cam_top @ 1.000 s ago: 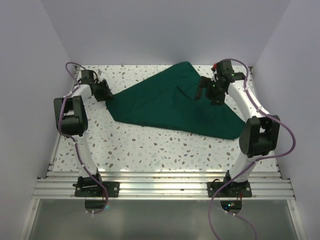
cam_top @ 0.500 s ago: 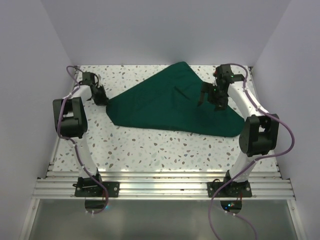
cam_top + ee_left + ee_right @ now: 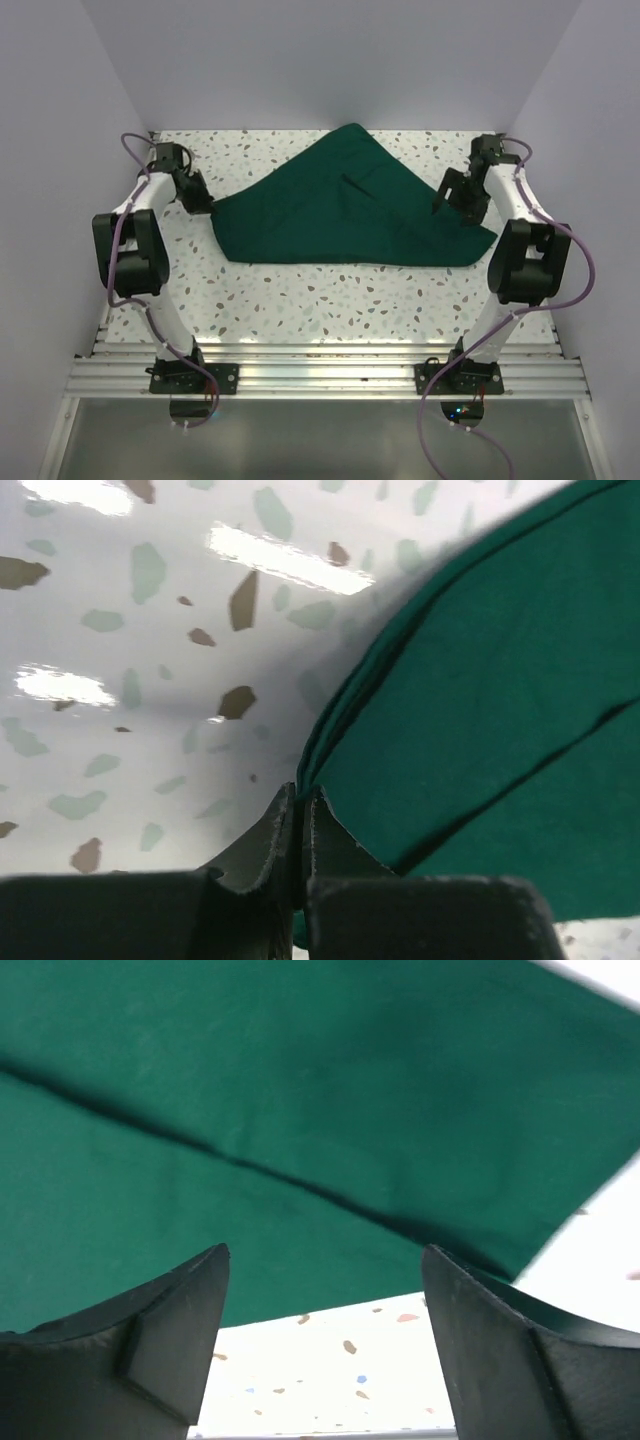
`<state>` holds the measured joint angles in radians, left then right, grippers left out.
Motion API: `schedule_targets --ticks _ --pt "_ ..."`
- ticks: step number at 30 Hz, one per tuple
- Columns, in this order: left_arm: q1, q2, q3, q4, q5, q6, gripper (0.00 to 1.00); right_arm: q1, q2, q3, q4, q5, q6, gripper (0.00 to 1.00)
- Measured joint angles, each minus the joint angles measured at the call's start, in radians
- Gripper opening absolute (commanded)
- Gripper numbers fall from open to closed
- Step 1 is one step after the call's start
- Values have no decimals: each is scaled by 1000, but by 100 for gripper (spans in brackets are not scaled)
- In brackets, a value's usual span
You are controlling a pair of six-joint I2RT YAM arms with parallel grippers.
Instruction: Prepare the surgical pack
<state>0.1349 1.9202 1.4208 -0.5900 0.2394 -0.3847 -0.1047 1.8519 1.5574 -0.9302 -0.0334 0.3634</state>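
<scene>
Speckled surface (image 3: 300, 290) is draped with surgical pack (image 3: 340, 215), stretched between tools: corner is pinched by left tool (image 3: 297, 825); right tool (image 3: 325, 1255) is spread wide above.

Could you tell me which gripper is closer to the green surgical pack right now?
Left. The left gripper is pinched shut on the left corner of the surgical pack; the right gripper hangs open above its right edge, seemingly not touching.
</scene>
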Motion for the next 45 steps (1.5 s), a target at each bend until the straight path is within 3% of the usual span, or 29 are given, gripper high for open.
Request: schedule_targets --ticks 1,5,7,14,22,28,45 --pt "-2 -7 0 1 22 -9 0 3 -5 -23 20 -35 -2 75" --pt "-24 -28 0 6 87 -53 0 19 -27 -128 71 -146 12 46" --pt "-56 -44 0 12 117 -92 0 24 -27 -161 77 -174 18 42" --pt "-223 -124 4 87 183 -287 0 24 -21 -203 139 -231 47 11" --pt "-427 -115 132 146 187 -465 0 33 66 -234 191 -257 64 1" --pt "-535 -34 212 185 188 -543 0 46 97 -266 201 -256 67 0" --pt "-724 238 404 185 205 -604 0 46 102 -268 202 -257 66 0"
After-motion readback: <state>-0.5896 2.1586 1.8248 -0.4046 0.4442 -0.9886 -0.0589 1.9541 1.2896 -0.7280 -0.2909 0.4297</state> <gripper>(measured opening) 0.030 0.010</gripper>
